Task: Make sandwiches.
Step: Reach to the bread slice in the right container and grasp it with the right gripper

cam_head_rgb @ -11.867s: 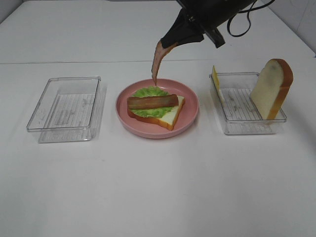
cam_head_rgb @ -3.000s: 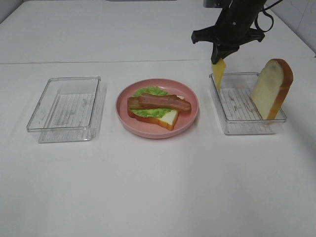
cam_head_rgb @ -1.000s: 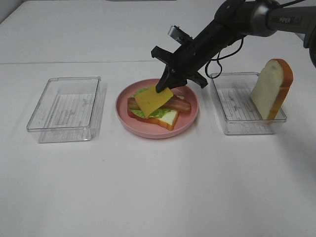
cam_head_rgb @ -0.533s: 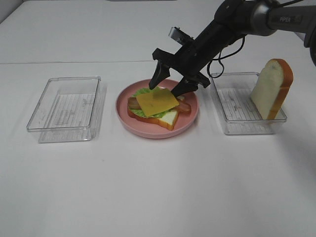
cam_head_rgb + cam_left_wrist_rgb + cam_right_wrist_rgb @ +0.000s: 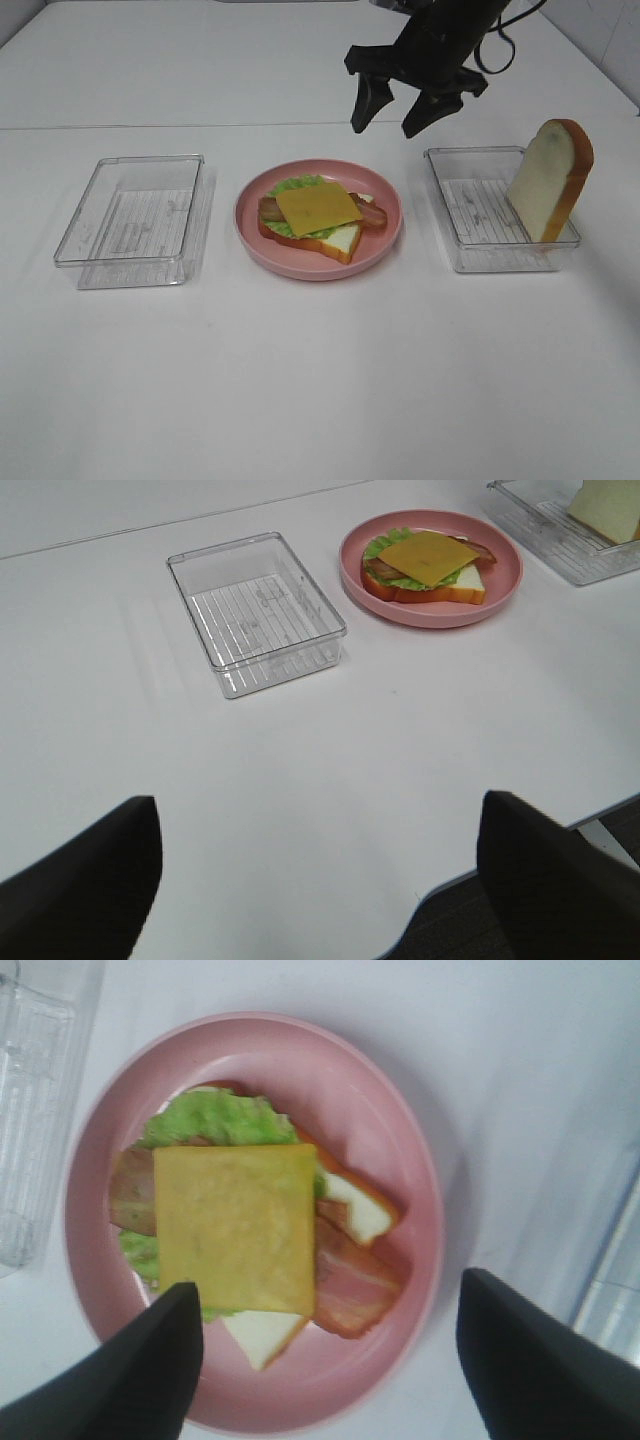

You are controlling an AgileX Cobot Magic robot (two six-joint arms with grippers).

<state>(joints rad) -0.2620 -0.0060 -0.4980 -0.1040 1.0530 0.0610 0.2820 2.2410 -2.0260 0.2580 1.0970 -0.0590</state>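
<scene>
An open-faced sandwich (image 5: 315, 215) lies on the pink plate (image 5: 390, 238): a bread slice, green lettuce, brown bacon strips and a yellow cheese square (image 5: 318, 208) on top. It also shows in the left wrist view (image 5: 428, 562) and the right wrist view (image 5: 240, 1228). A second bread slice (image 5: 549, 179) stands upright in the right clear tray (image 5: 478, 252). My right gripper (image 5: 393, 112) hangs open and empty in the air above the plate's far right edge. My left gripper (image 5: 320, 865) is open and empty, far back over the near table edge.
An empty clear tray (image 5: 135, 222) sits left of the plate and shows in the left wrist view (image 5: 256, 610). The white table (image 5: 320, 370) has a near edge in the left wrist view (image 5: 420, 935).
My right gripper let go of the cheese square onto the bacon, then rose and moved back toward the right. The cheese now lies flat on the sandwich.
</scene>
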